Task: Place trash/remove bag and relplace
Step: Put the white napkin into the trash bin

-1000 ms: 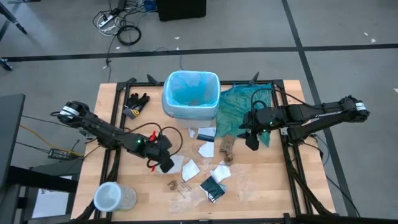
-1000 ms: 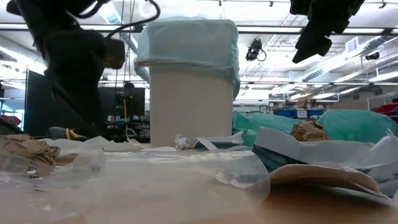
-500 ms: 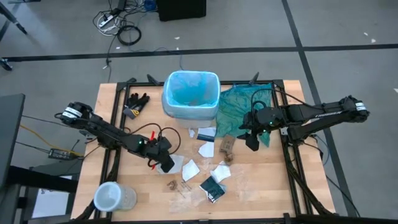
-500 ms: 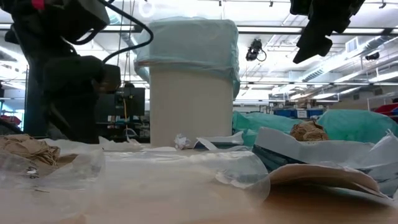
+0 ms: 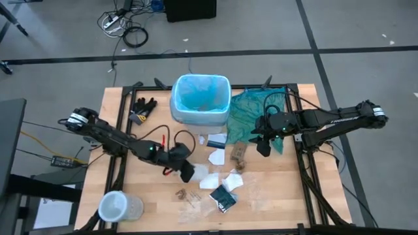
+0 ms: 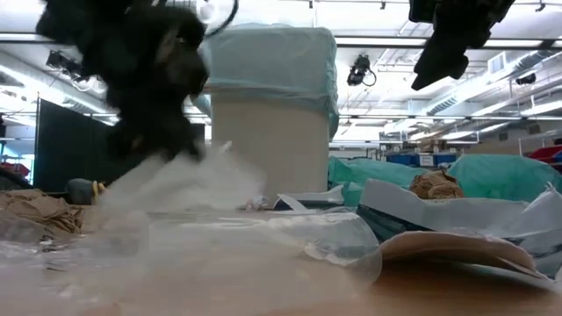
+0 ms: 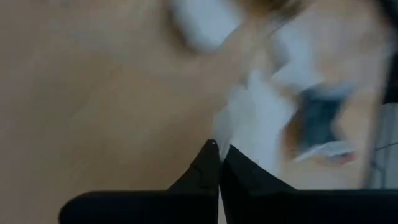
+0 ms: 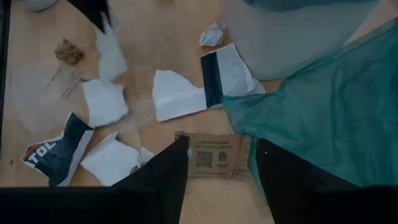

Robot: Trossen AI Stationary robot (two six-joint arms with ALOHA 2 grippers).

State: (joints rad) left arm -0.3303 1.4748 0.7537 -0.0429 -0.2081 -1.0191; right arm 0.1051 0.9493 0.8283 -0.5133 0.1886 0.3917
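The trash lies scattered on the wooden table: white paper pieces (image 8: 180, 96), a dark wrapper (image 8: 59, 149), a brown cardboard sleeve (image 8: 217, 155) and brown bits (image 8: 68, 51). At the table's far edge stands a white bin lined with the light blue bag (image 5: 200, 98). My left gripper (image 5: 188, 172) is shut on a white paper scrap (image 8: 111, 50) near the table's middle. My right gripper (image 8: 221, 146) hovers open above the cardboard sleeve, beside the teal-green bag (image 5: 255, 114). My left gripper pinches the white paper scrap by its upper edge (image 8: 106, 28) between its two shut fingers (image 7: 214, 165). The fingers slant down from the table's left. The scrap hangs slack below them. I cannot tell whether its lower end touches the table.
Black gloves (image 5: 142, 108) lie left of the bin. A clear round container (image 5: 117, 205) stands at the near left corner. Clear plastic bits (image 6: 263, 233) lie near the front edge. The teal-green bag covers the far right of the table.
My left gripper has dipped to the white scrap, shut on it, and gone toward the table's right edge and a little up, tipping more level. The scrap's held edge has risen off the table and the piece now trails below the fingers.
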